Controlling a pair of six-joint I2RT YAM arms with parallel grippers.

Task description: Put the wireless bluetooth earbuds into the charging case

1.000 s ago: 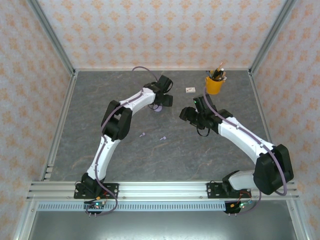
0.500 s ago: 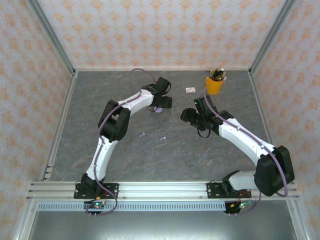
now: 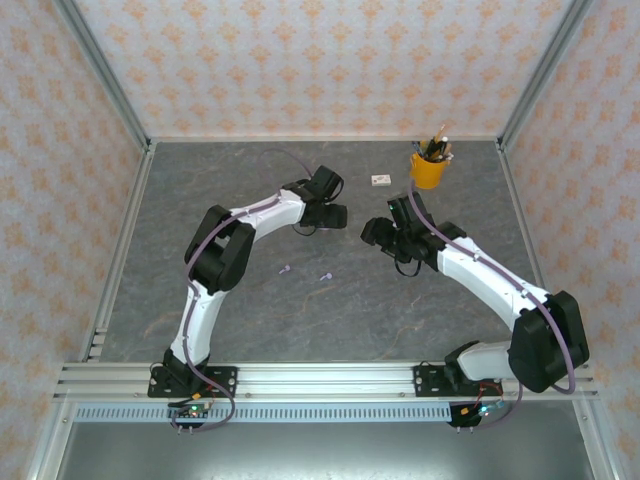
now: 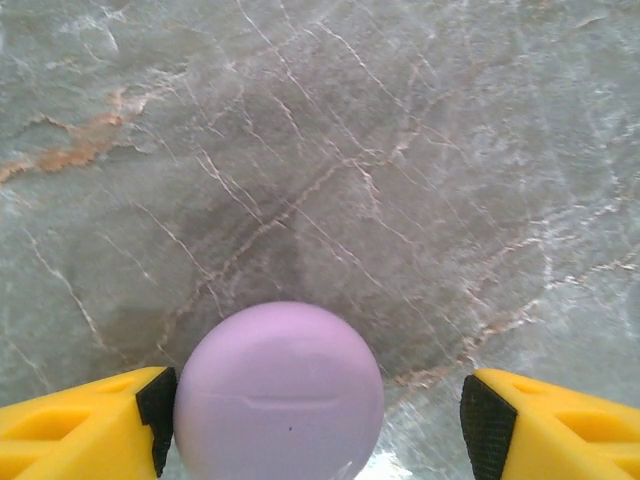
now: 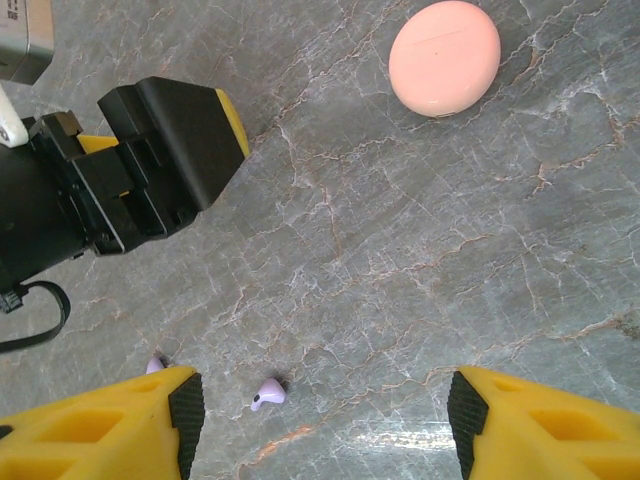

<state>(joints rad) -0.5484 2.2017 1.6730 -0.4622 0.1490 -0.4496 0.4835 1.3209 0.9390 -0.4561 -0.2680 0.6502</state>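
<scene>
Wireless bluetooth earbuds (image 5: 268, 393): two lilac units lie loose on the table (image 5: 400, 250), well away from the wide, empty fingers of my right gripper (image 5: 325, 405); my left gripper (image 4: 322, 420) stands open around the closed lilac case (image 4: 280, 380), clamping nothing.

Left wrist view: the round lilac case (image 4: 278, 395) runs off the bottom edge, its lower rim unseen, and the left gripper's (image 4: 310, 425) yellow fingers (image 4: 80, 425) are cut off at both bottom corners. Right wrist view: one lilac earbud (image 5: 155, 365) is mostly hidden behind a finger (image 5: 110, 420) of the right gripper (image 5: 320, 415). From above, two earbuds (image 3: 285, 269) near the middle of the table (image 3: 400, 320) are specks too small to show shape, as is a pale box (image 3: 379, 180) near the far edge.
</scene>
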